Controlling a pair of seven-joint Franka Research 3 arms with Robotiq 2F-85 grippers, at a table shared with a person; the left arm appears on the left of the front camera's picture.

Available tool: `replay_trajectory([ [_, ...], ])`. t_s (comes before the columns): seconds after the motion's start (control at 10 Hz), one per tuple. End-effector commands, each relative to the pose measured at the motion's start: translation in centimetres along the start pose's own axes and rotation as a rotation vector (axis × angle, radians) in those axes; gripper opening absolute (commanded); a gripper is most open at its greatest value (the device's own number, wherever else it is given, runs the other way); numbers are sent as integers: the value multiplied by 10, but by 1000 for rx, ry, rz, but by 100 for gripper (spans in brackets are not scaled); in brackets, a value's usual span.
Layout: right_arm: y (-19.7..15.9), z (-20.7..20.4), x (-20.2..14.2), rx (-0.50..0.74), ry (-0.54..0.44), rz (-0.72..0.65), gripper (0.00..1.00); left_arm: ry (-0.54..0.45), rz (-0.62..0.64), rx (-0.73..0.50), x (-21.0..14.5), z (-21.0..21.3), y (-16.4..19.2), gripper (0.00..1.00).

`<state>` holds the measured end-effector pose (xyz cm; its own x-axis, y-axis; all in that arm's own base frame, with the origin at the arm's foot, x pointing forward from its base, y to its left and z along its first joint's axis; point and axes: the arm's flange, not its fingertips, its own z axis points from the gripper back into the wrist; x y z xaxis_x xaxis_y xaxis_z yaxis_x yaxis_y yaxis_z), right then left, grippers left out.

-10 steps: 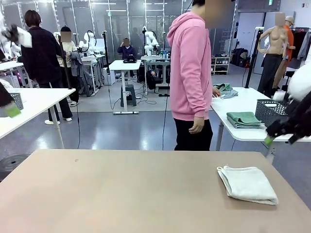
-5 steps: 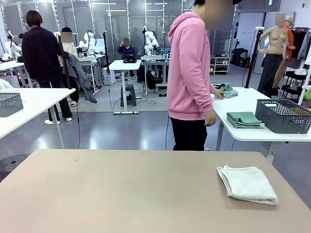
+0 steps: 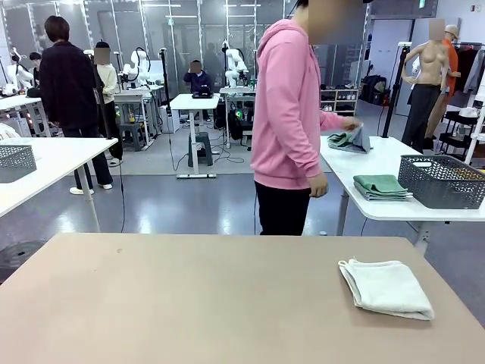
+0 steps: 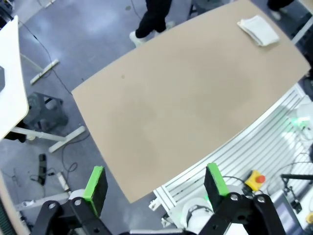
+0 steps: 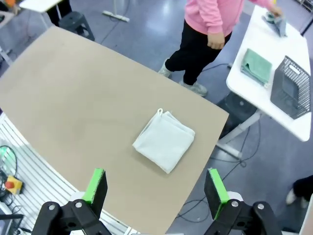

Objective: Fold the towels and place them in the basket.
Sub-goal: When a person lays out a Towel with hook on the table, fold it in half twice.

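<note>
A folded off-white towel (image 3: 386, 288) lies at the right of the tan table (image 3: 189, 303); it shows too as the towel (image 5: 164, 141) and the towel (image 4: 258, 29). The dark grey basket (image 3: 443, 180) stands on a white side table (image 3: 394, 208), with a folded green towel (image 3: 381, 186) beside it. A person in a pink hoodie (image 3: 292, 114) lifts a grey-green towel (image 3: 350, 139) off that side table. My left gripper (image 4: 155, 181) hangs open high over the tan table's near edge. My right gripper (image 5: 155, 186) is open too, high up on the near side of the off-white towel.
The side table with the basket (image 5: 291, 88) and the green towel (image 5: 257, 66) stands beyond the tan table's right corner. A second grey basket (image 3: 15, 161) sits on a white table at the left. Other people and tables stand farther back.
Both grippers, seen at the left and right edges of the front view a second ago, have left it. The person has turned to the side table and picked up a towel.
</note>
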<state>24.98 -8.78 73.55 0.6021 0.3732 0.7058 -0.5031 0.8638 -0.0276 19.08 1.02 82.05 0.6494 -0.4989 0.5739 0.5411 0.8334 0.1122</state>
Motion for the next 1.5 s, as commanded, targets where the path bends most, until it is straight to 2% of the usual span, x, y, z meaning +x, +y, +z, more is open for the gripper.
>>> replay_trajectory([
  [0.0, 17, 7, -5, -49, 11, 53, 100, -26, -6, 0, -9, -20, -5, 100],
  [0.3, 29, 22, -2, -21, 109, 15, 100, -37, -32, 52, -18, -29, -6, 100],
  [0.5, 32, 20, -2, -32, 140, 10, 100, -59, -12, 49, -24, -32, -7, 100],
  [0.6, 28, 11, -4, -29, 131, -32, 100, -21, -14, 15, -14, -26, -5, 100],
  [0.7, 28, 18, -9, -19, 107, 38, 100, -21, -14, 15, -14, -26, -5, 100],
  [1.4, 28, 18, -9, -19, 107, 38, 100, -21, -14, 15, -14, -26, -5, 100],
])
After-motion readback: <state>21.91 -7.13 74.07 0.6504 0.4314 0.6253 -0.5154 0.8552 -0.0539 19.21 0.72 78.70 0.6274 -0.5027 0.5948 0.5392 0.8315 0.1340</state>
